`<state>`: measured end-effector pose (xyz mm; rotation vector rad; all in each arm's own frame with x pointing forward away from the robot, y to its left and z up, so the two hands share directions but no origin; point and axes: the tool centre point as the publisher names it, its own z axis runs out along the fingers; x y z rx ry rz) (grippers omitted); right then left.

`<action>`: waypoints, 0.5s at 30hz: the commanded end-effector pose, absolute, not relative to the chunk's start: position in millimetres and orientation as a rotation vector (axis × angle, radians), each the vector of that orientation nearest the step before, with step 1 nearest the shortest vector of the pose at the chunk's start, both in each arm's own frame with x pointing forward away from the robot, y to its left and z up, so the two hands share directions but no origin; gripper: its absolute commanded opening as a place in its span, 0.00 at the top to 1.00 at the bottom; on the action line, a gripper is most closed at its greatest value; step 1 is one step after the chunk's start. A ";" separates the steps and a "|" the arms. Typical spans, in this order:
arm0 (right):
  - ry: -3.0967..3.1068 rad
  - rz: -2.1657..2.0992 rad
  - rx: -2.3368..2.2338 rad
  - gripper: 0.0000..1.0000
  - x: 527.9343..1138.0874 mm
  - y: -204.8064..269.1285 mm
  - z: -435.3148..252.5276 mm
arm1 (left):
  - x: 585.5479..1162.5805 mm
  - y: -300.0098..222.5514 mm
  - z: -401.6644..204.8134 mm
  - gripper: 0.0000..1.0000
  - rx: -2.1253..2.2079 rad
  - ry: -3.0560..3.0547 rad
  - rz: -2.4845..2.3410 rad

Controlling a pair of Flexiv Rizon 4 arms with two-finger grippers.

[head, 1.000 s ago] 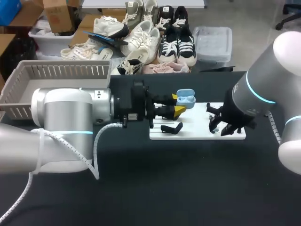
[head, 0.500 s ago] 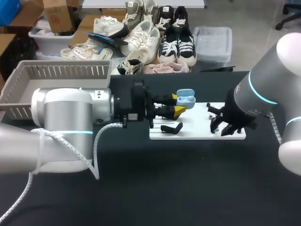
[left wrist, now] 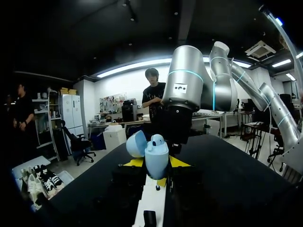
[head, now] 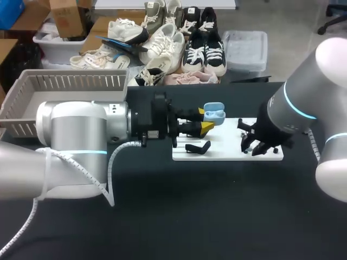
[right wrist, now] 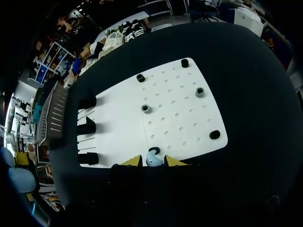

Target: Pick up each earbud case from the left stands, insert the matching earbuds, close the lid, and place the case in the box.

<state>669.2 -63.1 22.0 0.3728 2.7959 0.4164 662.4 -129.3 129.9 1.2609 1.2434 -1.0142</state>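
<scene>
Above the white board (head: 225, 147), your left gripper (left wrist: 156, 163) clamps the open earbud case (left wrist: 156, 152), and your right gripper (right wrist: 152, 161) is closing around an earbud (right wrist: 152, 158).

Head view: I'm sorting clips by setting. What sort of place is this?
Probably a robotics test bench: black table, white fixture board, open earbud case in the left pincer.

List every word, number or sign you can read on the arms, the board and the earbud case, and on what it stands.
None can be read.
Small white sticker on the black wrist of the left arm: too small to read.
Dark marks on a silver link of the right arm: blurred.
Open pale blue plastic earbud case, flat white board: no print shows.
</scene>
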 end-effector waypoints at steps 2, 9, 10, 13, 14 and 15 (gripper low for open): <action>2.797 0.406 0.377 0.82 670.4 -60.2 20.4 | 661.1 -129.7 129.1 1.00 1.255 1.243 -1.009; 2.797 0.402 0.381 0.93 670.3 -60.8 20.2 | 661.1 -129.7 129.1 1.00 1.255 1.243 -1.009; 2.797 0.403 0.382 0.95 670.2 -61.0 20.1 | 661.1 -129.7 129.1 1.00 1.255 1.243 -1.009; 2.799 0.401 0.382 1.00 670.2 -61.1 19.9 | 661.1 -129.7 129.1 1.00 1.255 1.243 -1.009; 2.799 0.400 0.381 1.00 670.1 -60.9 20.0 | 661.1 -129.7 129.1 1.00 1.255 1.243 -1.009; 2.799 0.400 0.379 1.00 670.1 -60.4 20.5 | 661.1 -129.7 129.1 1.00 1.255 1.243 -1.009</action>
